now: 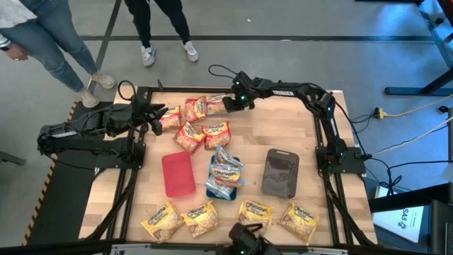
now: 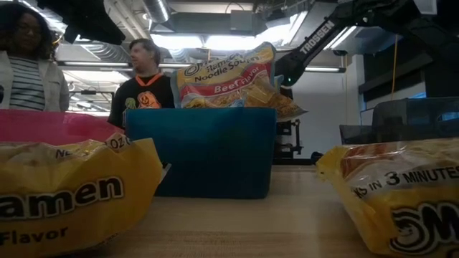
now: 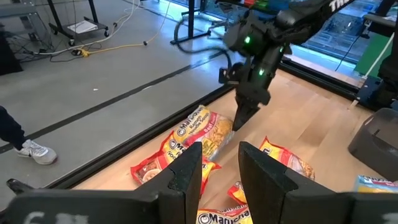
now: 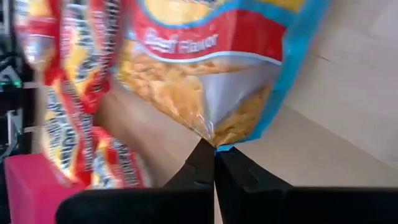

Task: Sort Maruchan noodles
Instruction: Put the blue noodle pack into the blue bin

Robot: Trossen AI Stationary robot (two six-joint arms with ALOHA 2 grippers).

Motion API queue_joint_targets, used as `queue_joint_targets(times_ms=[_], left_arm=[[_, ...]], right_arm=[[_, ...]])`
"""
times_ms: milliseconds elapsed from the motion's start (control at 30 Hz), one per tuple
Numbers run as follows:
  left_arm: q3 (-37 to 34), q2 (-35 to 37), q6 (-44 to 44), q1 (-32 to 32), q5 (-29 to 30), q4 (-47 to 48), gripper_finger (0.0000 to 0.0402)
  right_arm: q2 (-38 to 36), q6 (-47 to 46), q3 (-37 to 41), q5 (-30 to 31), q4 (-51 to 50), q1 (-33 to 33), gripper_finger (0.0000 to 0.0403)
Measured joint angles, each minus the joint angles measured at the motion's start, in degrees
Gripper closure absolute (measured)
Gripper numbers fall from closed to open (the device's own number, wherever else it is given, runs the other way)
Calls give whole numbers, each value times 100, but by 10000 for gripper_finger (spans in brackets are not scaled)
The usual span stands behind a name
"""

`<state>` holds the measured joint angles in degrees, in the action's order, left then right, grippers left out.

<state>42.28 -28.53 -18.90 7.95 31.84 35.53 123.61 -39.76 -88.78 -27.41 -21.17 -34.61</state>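
Nearest the camera edge of the counter (image 1: 297,142), four yellow packets (image 1: 163,221) lie in a loose row, unsorted as far as I can judge. Beyond them sit three trays: the red tray (image 1: 178,173) is bare, the teal tray (image 1: 225,180) holds a heap of blue-edged packets (image 1: 226,170), the grey tray (image 1: 281,172) is bare. Farther back, several red packets (image 1: 190,134) cluster loose on the wood. At the far edge the right claw (image 4: 214,149) is clenched on the corner of a beef-flavour packet (image 4: 211,81). The left claw (image 3: 219,165) hovers released over the red cluster. Only blue looks nearly done; red and yellow remain.
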Motion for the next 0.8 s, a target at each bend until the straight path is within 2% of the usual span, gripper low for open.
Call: queue_joint_targets(times_ms=[267, 800], left_arm=[[0, 0, 2, 1, 3, 14, 303], [0, 0, -5, 0, 2, 302, 303]], right_arm=[[-497, 268, -322, 122, -136, 209, 402], [-1274, 591, -741, 1124, -742, 1337, 403]])
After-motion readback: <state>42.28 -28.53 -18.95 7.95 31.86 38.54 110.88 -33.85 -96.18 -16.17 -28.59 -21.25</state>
